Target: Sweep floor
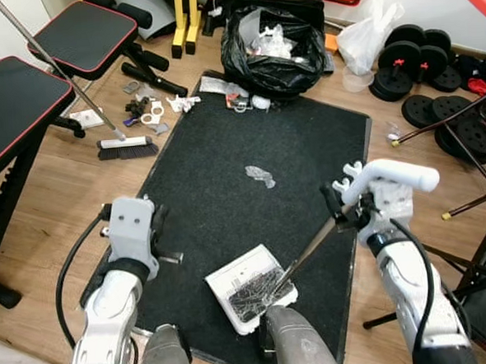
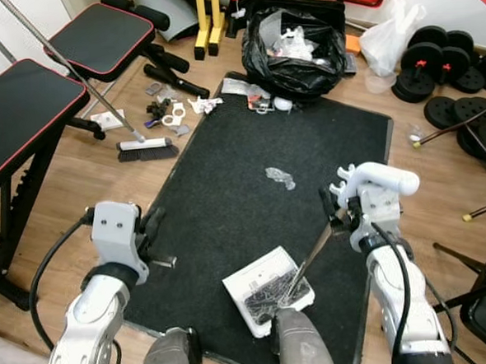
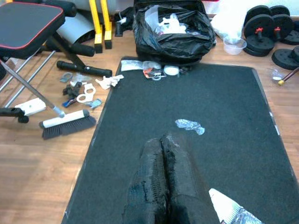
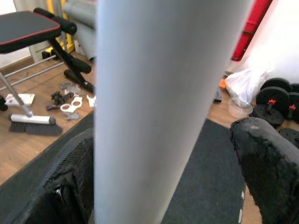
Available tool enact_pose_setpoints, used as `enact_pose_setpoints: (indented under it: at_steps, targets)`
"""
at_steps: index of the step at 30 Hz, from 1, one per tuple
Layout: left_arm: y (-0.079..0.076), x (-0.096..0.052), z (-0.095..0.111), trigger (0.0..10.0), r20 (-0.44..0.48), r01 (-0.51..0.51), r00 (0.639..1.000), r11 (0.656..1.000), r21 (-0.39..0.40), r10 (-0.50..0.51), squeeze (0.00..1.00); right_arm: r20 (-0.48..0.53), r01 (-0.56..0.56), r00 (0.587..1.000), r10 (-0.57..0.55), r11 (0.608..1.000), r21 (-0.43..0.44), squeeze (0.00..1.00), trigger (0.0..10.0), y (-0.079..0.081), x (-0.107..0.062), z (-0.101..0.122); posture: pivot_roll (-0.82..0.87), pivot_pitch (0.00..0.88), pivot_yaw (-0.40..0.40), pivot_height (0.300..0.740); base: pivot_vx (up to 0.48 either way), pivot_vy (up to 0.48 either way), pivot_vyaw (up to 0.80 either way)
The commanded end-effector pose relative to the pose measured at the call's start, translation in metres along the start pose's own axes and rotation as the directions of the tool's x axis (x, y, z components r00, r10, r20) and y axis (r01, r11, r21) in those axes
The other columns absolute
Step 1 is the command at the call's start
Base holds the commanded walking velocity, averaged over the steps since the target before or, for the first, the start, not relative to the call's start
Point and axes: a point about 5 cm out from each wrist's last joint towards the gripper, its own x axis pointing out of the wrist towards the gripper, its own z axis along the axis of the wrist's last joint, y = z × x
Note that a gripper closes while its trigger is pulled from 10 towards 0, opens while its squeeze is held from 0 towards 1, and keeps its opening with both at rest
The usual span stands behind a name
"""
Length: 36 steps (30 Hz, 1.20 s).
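The right tool (image 1: 343,205), lower right, holds the dustpan handle (image 1: 309,248); the left tool (image 3: 163,186), lower left, is pressed together over the black mat (image 1: 307,145).

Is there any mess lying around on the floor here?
Yes. A crumpled clear plastic scrap lies alone mid black rubber mat. Small white and grey bits are scattered on the wooden floor beside the grey push broom, and more litter sits before the open black rubbish bag.

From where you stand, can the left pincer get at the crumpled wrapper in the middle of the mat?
Probably yes. The left pincer, shut and empty, points toward the crumpled wrapper across bare mat; nothing lies between, though it looks far enough to need a lean.
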Motion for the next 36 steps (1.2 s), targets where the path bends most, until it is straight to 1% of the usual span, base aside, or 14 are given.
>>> enact_pose_setpoints:
  at_steps: [1,2,3,5,7,11,15,16,17,20,22,26,28,36]
  targets:
    - [0.016,0.030,0.025,10.0,0.013,-0.038,0.999,0.998,-0.053,0.039,0.00,-0.201,-0.209,0.958,0.202,0.978,-0.013,0.00,10.0,-0.036,0.022,-0.023,-0.11,0.212,-0.157,0.740,0.000,0.000,0.00]
    - [0.016,0.030,0.025,10.0,0.013,-0.038,0.999,0.998,-0.053,0.039,0.00,-0.201,-0.209,0.958,0.202,0.978,-0.013,0.00,10.0,-0.036,0.022,-0.023,-0.11,0.212,-0.157,0.740,0.000,0.000,0.00]
    - [0.016,0.032,0.025,10.0,0.014,-0.044,0.999,0.997,-0.057,0.044,0.00,-0.126,-0.223,0.966,0.224,0.974,0.028,0.00,10.0,-0.034,0.026,-0.011,-0.11,0.192,-0.157,0.740,0.000,0.000,0.00]
    - [0.016,0.032,0.025,10.0,0.014,-0.044,0.999,0.997,-0.057,0.044,0.00,-0.126,-0.223,0.966,0.224,0.974,0.028,0.00,10.0,-0.034,0.026,-0.011,-0.11,0.192,-0.157,0.740,0.000,0.000,0.00]
    - [0.015,0.037,0.026,10.0,0.024,-0.047,0.998,0.997,-0.066,0.049,0.00,-0.021,-0.249,0.968,0.251,0.965,0.078,0.00,10.0,-0.032,0.033,0.007,-0.11,0.164,-0.159,0.740,0.000,0.000,0.00]
    - [0.015,0.042,0.028,10.0,0.036,-0.051,0.998,0.996,-0.071,0.053,0.00,0.009,-0.279,0.960,0.280,0.955,0.096,0.00,10.0,-0.029,0.036,0.012,-0.11,0.149,-0.161,0.740,0.000,0.000,0.00]
    - [0.016,0.045,0.029,10.0,0.039,-0.055,0.998,0.996,-0.072,0.058,0.00,-0.015,-0.317,0.947,0.320,0.942,0.109,0.00,10.0,-0.026,0.032,0.006,-0.11,0.144,-0.161,0.740,0.000,0.000,0.00]
    - [0.016,0.045,0.028,10.0,0.039,-0.056,0.998,0.996,-0.073,0.059,0.00,-0.069,-0.373,0.922,0.381,0.922,0.105,0.00,10.0,-0.023,0.025,-0.003,-0.12,0.140,-0.159,0.740,0.000,0.000,0.00]
    - [0.016,0.045,0.028,10.0,0.039,-0.056,0.998,0.996,-0.073,0.059,0.00,-0.069,-0.373,0.922,0.381,0.922,0.105,0.00,10.0,-0.023,0.025,-0.003,-0.12,0.140,-0.159,0.740,0.000,0.000,0.00]
    - [0.017,0.045,0.026,10.0,0.033,-0.058,0.998,0.996,-0.073,0.060,0.00,-0.175,-0.478,0.853,0.491,0.871,0.114,0.00,10.0,-0.018,0.007,-0.022,-0.12,0.139,-0.157,0.740,0.000,0.000,0.00]
    - [0.017,0.045,0.025,10.0,0.028,-0.059,0.998,0.996,-0.073,0.062,0.00,-0.189,-0.488,0.845,0.501,0.865,0.113,0.00,10.0,-0.018,0.003,-0.025,-0.12,0.139,-0.156,0.740,0.000,0.000,0.00]
    - [0.018,0.045,0.020,10.0,0.013,-0.064,0.998,0.996,-0.068,0.065,0.00,-0.191,-0.475,0.850,0.491,0.871,0.124,0.00,10.0,-0.022,0.000,-0.029,-0.12,0.141,-0.155,0.740,0.000,0.000,0.00]
    - [0.021,0.044,0.014,10.0,-0.011,-0.076,0.997,0.995,-0.066,0.076,0.00,-0.170,-0.434,0.877,0.450,0.892,0.123,0.00,10.0,-0.028,0.003,-0.029,-0.12,0.143,-0.150,0.740,0.000,0.000,0.00]
    - [0.022,0.045,0.014,10.0,-0.013,-0.079,0.997,0.995,-0.064,0.078,0.00,-0.134,-0.429,0.887,0.442,0.896,0.119,0.00,10.0,-0.029,0.010,-0.023,-0.12,0.143,-0.151,0.740,0.000,0.000,0.00]
